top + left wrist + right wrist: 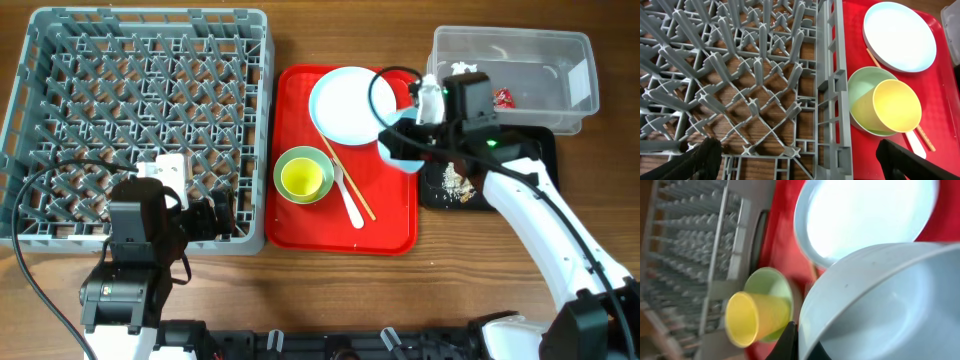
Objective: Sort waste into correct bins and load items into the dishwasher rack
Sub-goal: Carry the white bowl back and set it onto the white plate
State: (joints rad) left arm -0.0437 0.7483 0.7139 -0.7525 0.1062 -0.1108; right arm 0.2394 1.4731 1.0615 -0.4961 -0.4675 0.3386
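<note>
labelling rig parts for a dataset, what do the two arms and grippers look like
The left arm is black and boxy, with a white block near its wrist and thin black cables looping off it; its fingers are black. The right arm has a long white link, a black wrist with a green light, and a black cable loop.

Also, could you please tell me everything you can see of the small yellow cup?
The small yellow cup is plain, smooth and plastic-looking, tapering down from a wide round mouth, and it looks empty. It sits inside the light green bowl, seemingly leaning against the bowl's wall, on the red serving tray near the white fork.
</note>
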